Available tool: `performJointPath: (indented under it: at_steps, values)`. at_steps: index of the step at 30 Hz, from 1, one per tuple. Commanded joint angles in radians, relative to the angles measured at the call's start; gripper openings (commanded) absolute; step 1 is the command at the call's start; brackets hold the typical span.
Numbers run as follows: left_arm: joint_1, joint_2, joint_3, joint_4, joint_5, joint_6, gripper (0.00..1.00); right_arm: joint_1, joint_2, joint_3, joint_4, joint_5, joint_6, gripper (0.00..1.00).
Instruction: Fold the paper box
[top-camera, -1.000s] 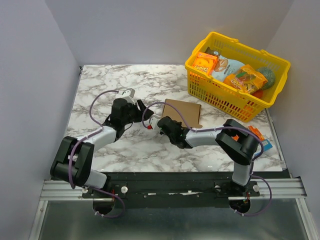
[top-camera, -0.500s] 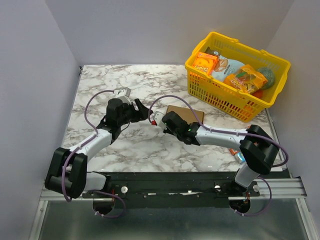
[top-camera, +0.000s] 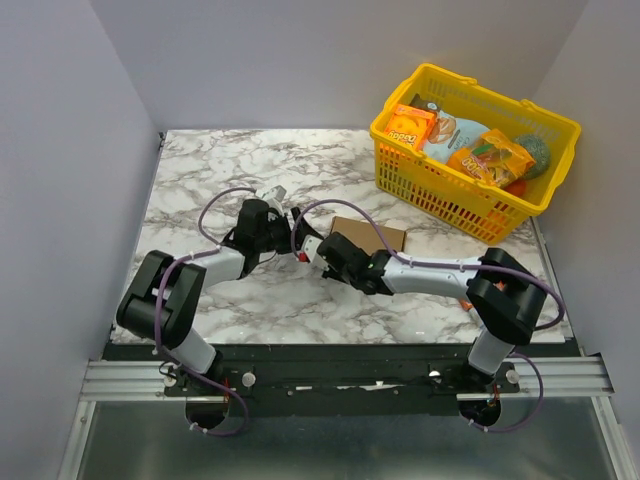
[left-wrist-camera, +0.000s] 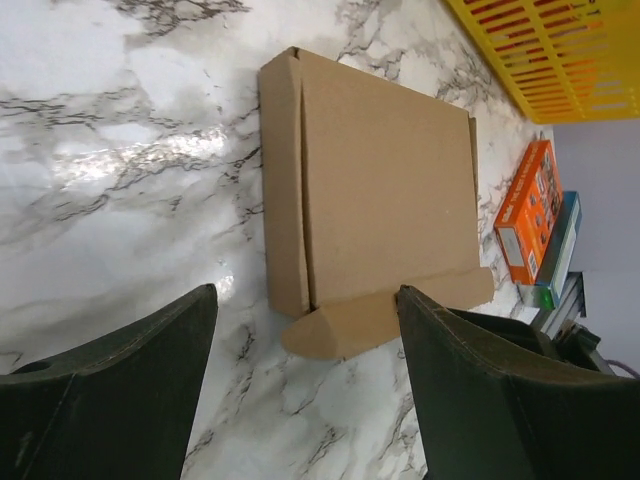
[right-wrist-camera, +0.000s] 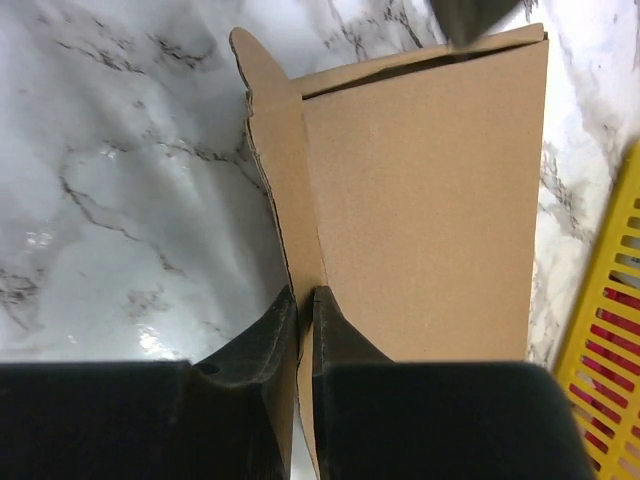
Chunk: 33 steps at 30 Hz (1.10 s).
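The paper box (top-camera: 372, 234) lies flat on the marble table, plain brown cardboard with a narrow side flap and a rounded tab. In the right wrist view my right gripper (right-wrist-camera: 304, 292) is shut on the thin side flap at the near edge of the paper box (right-wrist-camera: 430, 180). Seen from above, that right gripper (top-camera: 328, 244) sits at the box's left end. Just left of it is my left gripper (top-camera: 292, 240), open. In the left wrist view the left gripper (left-wrist-camera: 305, 292) stands wide, holding nothing, with the rounded tab of the paper box (left-wrist-camera: 385, 180) just beyond its fingertips.
A yellow basket (top-camera: 440, 190) full of snack packs stands at the back right, close behind the box. Small orange and blue boxes (left-wrist-camera: 530, 215) lie to the right of the paper box, near the right arm's elbow.
My left gripper opened wider and moved right, up to the box's left end. My right gripper narrowed onto the side flap and the box shifted slightly.
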Motion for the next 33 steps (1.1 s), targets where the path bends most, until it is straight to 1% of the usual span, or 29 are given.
performJointPath:
  at_steps: [1, 6, 10, 12, 16, 17, 18, 19, 20, 22, 23, 28, 29, 30, 33]
  values:
    - [-0.027, 0.079, 0.032, 0.04, 0.048, -0.014, 0.82, 0.035, 0.024, -0.02, -0.03, -0.111, 0.08, 0.09]
    - [-0.032, 0.088, -0.004, 0.034, 0.037, -0.016, 0.82, 0.067, 0.01, -0.023, -0.023, -0.134, 0.113, 0.08]
    - [-0.043, 0.083, -0.041, 0.029, 0.024, -0.005, 0.82, 0.075, -0.013, -0.037, -0.003, -0.142, 0.15, 0.04]
    - [-0.052, 0.108, -0.058, 0.06, 0.037, -0.021, 0.8, 0.078, -0.032, -0.05, 0.019, -0.152, 0.173, 0.03]
    - [-0.075, 0.139, -0.069, 0.066, 0.041, -0.024, 0.75, 0.078, -0.071, -0.067, 0.042, -0.169, 0.198, 0.03]
    - [-0.076, 0.14, -0.076, 0.075, 0.042, -0.025, 0.69, 0.078, -0.08, -0.07, 0.046, -0.172, 0.201, 0.04]
    - [-0.078, 0.14, -0.08, 0.094, 0.045, -0.034, 0.67, 0.076, -0.082, -0.075, 0.053, -0.178, 0.203, 0.03]
    - [-0.08, 0.139, -0.084, 0.109, 0.051, -0.039, 0.63, 0.078, -0.082, -0.078, 0.057, -0.182, 0.199, 0.04]
    - [-0.08, 0.136, -0.092, 0.126, 0.057, -0.048, 0.53, 0.076, -0.08, -0.08, 0.06, -0.185, 0.199, 0.03]
    - [-0.084, 0.133, -0.095, 0.158, 0.06, -0.062, 0.46, 0.078, -0.072, -0.081, 0.063, -0.185, 0.198, 0.04]
    - [-0.09, 0.131, -0.087, 0.16, 0.054, -0.062, 0.4, 0.078, -0.072, -0.081, 0.065, -0.186, 0.199, 0.04]
    - [-0.103, 0.139, -0.075, 0.135, 0.041, -0.051, 0.24, 0.078, -0.072, -0.087, 0.071, -0.185, 0.21, 0.05]
    - [-0.103, 0.142, -0.075, 0.137, 0.042, -0.05, 0.19, 0.078, -0.074, -0.084, 0.07, -0.183, 0.215, 0.07]
    - [-0.103, 0.143, -0.075, 0.135, 0.042, -0.048, 0.17, 0.078, -0.077, -0.081, 0.062, -0.179, 0.222, 0.08]
    - [-0.103, 0.139, -0.078, 0.137, 0.039, -0.041, 0.09, 0.078, -0.108, -0.07, 0.042, -0.178, 0.251, 0.28]
